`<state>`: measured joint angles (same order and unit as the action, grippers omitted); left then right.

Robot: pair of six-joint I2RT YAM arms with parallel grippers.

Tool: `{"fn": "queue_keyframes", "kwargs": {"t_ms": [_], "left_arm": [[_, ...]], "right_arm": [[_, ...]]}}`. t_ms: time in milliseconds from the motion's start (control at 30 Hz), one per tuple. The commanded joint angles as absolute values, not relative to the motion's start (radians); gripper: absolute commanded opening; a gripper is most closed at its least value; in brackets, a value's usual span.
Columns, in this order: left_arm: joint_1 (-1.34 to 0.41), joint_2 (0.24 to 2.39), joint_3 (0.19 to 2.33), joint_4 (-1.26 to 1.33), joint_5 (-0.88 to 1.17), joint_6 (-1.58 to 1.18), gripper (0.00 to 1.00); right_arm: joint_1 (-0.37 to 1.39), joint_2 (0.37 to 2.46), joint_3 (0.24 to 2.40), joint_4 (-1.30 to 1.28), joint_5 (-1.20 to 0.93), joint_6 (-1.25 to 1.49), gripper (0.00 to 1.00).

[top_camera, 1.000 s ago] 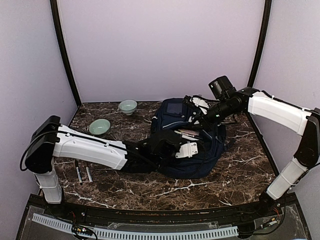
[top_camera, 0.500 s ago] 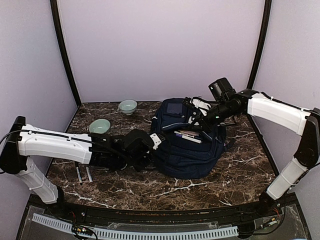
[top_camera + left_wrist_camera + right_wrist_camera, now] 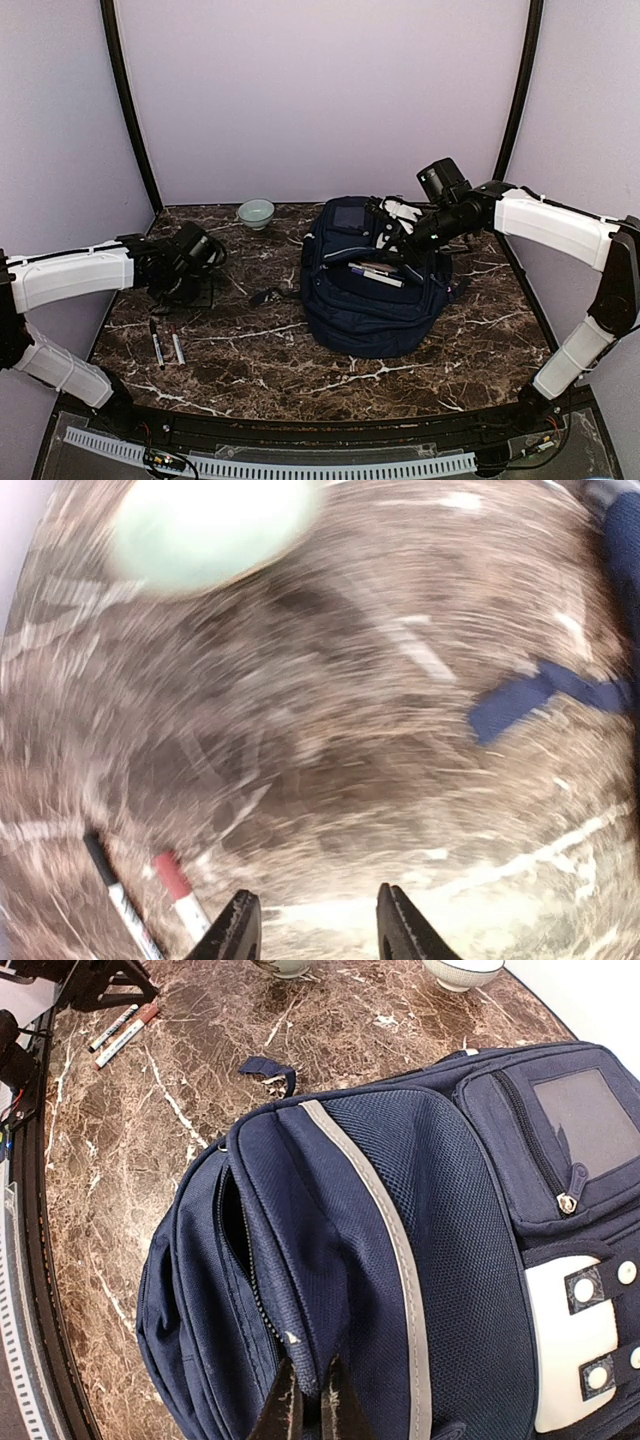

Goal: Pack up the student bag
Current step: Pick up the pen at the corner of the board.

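The navy student bag (image 3: pixel 370 300) lies at centre right on the marble table, its white-striped flap (image 3: pixel 400 1260) uppermost. My right gripper (image 3: pixel 310 1385) is shut on a fold of that flap's edge and holds the zip opening (image 3: pixel 235 1230) agape; from above it sits at the bag's upper right (image 3: pixel 408 238). Pens and a flat item (image 3: pixel 375 272) show inside the opening. My left gripper (image 3: pixel 315 895) hangs open and empty over bare table at the far left (image 3: pixel 188 285), with a black-capped marker (image 3: pixel 115 890) and a red-capped marker (image 3: pixel 180 885) just left of its fingers.
A pale green bowl (image 3: pixel 210 525) lies beyond the left gripper, and a second bowl (image 3: pixel 256 212) stands by the back wall. The two markers (image 3: pixel 166 345) lie near the left front. A loose bag strap (image 3: pixel 265 296) trails left on the table.
My left arm has pulled back from the bag and swung left to the markers and green bowl. The right gripper has kept its hold on the flap.
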<state>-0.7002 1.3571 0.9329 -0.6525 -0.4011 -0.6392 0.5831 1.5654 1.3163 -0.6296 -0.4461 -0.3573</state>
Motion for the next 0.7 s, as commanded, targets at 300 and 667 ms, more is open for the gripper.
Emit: {"fn": "queue_keyframes", "kwargs": {"t_ms": [300,667], "left_arm": [[-0.452,1.317,0.782,-0.775,-0.203,-0.929,0.38],[-0.424,1.368,0.748,-0.789,-0.169,-1.006,0.32]], "right_arm": [[0.574,1.546,1.304,-0.578,-0.468,-0.351,0.00],[0.574,1.549,1.301,-0.578,-0.468,-0.352,0.00]]}}
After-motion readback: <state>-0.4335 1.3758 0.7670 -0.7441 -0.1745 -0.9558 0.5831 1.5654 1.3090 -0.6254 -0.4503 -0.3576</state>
